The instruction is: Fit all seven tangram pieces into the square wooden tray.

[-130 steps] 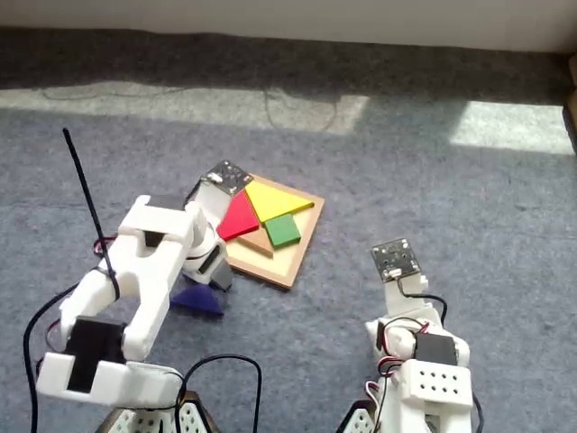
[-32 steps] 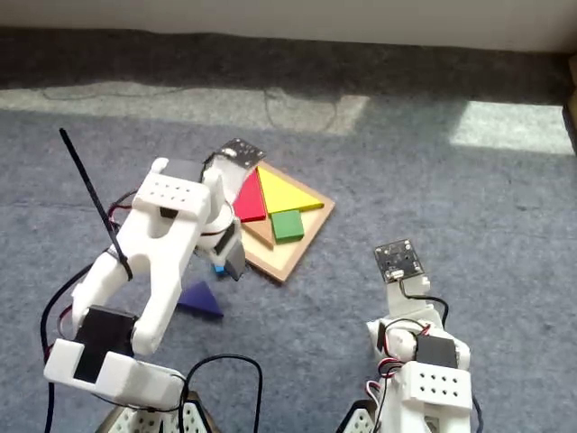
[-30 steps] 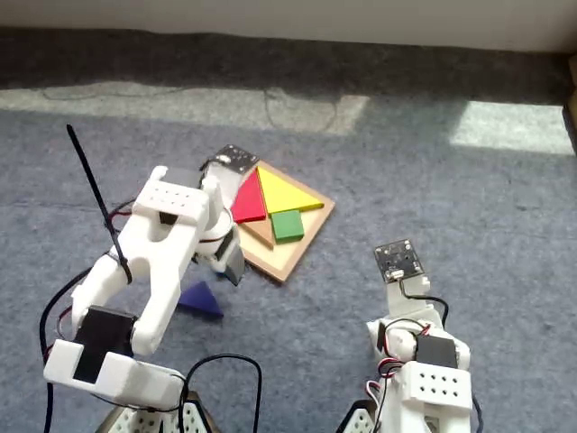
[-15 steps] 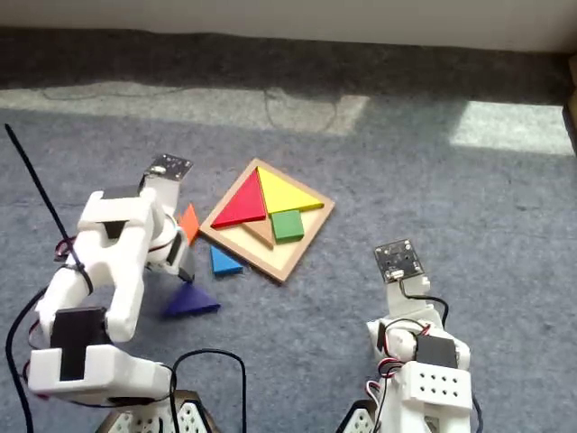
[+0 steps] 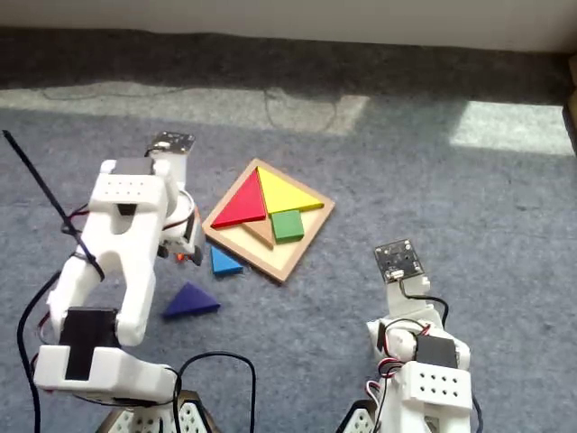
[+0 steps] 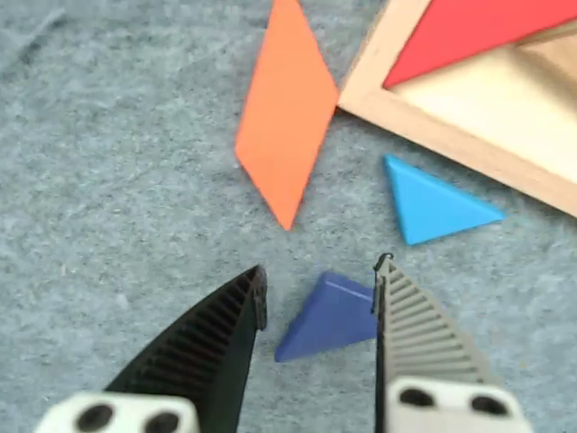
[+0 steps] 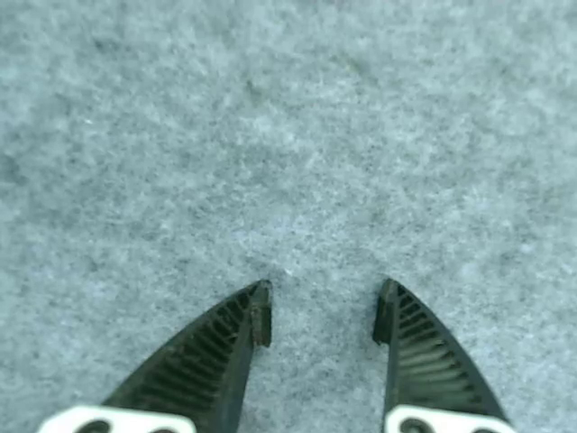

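Hovering left gripper [image 6: 320,271] was spread open, empty, left-centre of high view, near dark blue triangle [image 6: 329,316]. Orange parallelogram [image 6: 287,108] and light blue triangle [image 6: 433,203] lay on carpet [image 5: 406,162] beside wooden tray [image 5: 306,245] at frame centre. Tray held red triangle [image 5: 242,207], yellow triangle [image 5: 284,192], green square [image 5: 287,225]. Right gripper [image 7: 325,289] was open, empty, lower right.

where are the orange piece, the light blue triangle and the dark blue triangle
orange piece [image 6: 287,113], left wrist view, middle of its top face
light blue triangle [image 6: 431,204], left wrist view, centre of its face
dark blue triangle [image 5: 190,302], high view, centre of its face
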`<action>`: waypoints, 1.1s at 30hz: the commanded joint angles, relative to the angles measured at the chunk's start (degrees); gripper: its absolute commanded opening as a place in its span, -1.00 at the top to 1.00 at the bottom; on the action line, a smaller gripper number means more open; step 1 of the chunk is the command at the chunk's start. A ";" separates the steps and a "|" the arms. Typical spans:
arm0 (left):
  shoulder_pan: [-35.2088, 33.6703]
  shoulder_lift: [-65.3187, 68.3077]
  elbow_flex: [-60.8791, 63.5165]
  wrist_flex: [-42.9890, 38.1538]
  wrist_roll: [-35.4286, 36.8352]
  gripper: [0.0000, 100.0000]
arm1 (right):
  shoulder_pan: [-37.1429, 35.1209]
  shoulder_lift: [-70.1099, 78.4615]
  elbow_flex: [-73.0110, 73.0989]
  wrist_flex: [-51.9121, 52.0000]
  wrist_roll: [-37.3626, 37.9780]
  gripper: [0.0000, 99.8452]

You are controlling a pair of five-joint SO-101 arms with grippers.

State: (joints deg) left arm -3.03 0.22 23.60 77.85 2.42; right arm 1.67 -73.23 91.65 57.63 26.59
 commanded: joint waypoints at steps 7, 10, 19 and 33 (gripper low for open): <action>9.01 -0.66 0.40 -6.33 17.41 0.60 | 1.19 -0.04 0.40 -0.57 0.00 0.63; 8.92 -0.66 5.32 -13.19 17.32 0.60 | 1.19 -0.04 0.40 -0.57 0.00 0.63; 6.99 -0.66 13.23 -17.41 15.03 0.60 | 1.19 -0.04 0.40 -0.57 0.00 0.63; 0.31 -4.88 6.11 -2.73 7.65 0.60 | 1.19 -0.04 0.40 -0.57 0.00 0.63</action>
State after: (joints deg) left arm -2.77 -1.10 33.63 71.16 10.24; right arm 1.76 -73.23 91.65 57.63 26.59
